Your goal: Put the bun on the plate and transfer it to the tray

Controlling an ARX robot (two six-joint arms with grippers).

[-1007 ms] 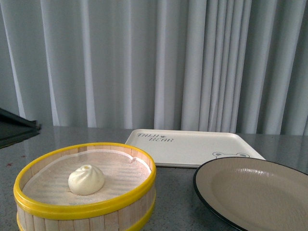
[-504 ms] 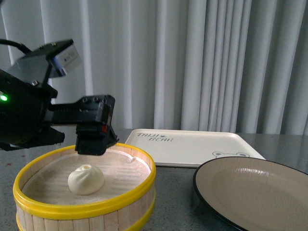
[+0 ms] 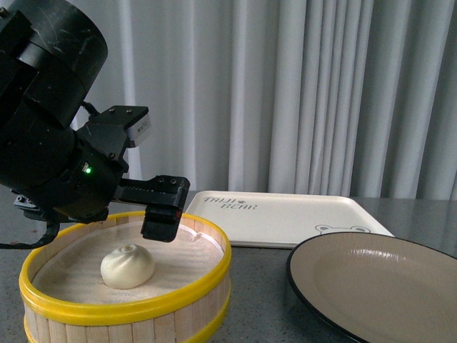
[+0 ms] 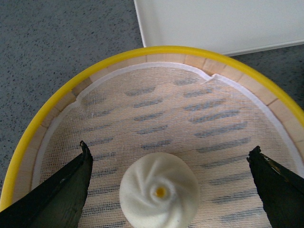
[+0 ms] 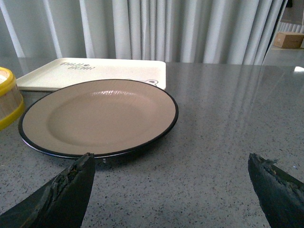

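The bun (image 3: 127, 266) is small, cream-white and pleated, and lies inside a yellow-rimmed wooden steamer basket (image 3: 193, 286) at the front left. My left gripper (image 3: 161, 223) hangs open just above the basket, right of the bun. In the left wrist view the bun (image 4: 159, 191) lies between the spread fingertips (image 4: 78, 175) of the left gripper (image 4: 168, 154). The beige plate (image 3: 400, 286) with a black rim sits at the front right, empty. The cream tray (image 3: 285, 218) lies behind it. My right gripper (image 5: 171, 161) is open over bare table, near the plate (image 5: 95, 116).
The grey speckled table (image 5: 228, 118) runs to pale curtains (image 3: 285, 93) at the back. The tray (image 5: 90, 73) touches the plate's far edge in the right wrist view. A cardboard box (image 5: 289, 40) stands far off beside the curtains.
My left arm came into view from the left and dropped over the basket; its gripper now sits lower and further right, close above the bun. The bun, plate and tray have not moved.
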